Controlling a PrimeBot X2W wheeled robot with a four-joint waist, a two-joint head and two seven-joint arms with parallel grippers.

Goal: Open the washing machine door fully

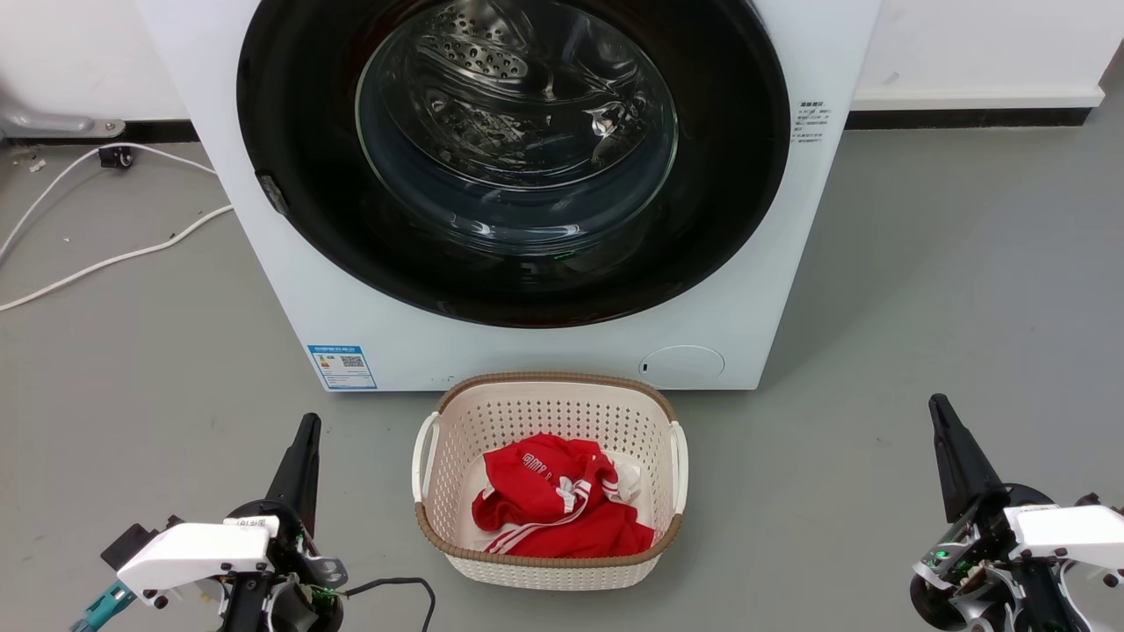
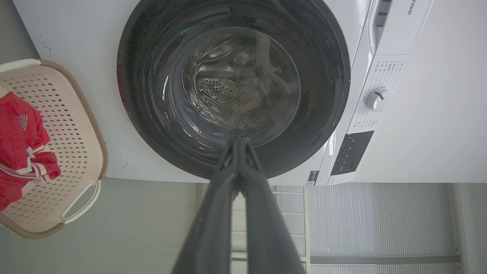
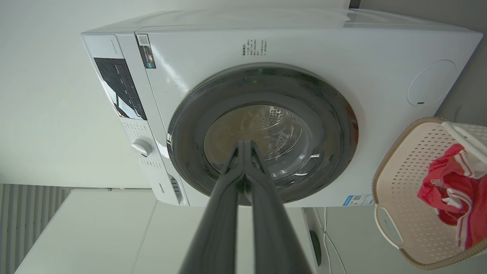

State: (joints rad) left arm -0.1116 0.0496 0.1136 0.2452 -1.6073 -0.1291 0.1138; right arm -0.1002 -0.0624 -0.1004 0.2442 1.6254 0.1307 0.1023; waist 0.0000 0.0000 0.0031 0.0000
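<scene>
Well, the left gripper (image 1: 303, 452) sits low with its two dark fingers pressed together and nothing between them. The right gripper (image 1: 953, 452) is across from it, also pinched closed and empty. Between the two and a little ahead stands a cream basket (image 1: 553, 379) with a red shirt (image 1: 553, 500) in it. Beyond the basket, well ahead of both grippers, is the washing machine (image 1: 544, 355). Its door (image 1: 516, 175) lies flush against the front, closed as far as I can judge, so the job looks to be at its first step, the reach. Ahead of the left gripper and higher up, a small grey piece (image 1: 272, 195) sits on the door's rim; I can't tell whether it is the catch or the hinge. Next, I'd say, one arm must reach past the basket, spread its fingers, hook the rim's free edge and swing the door wide.
</scene>
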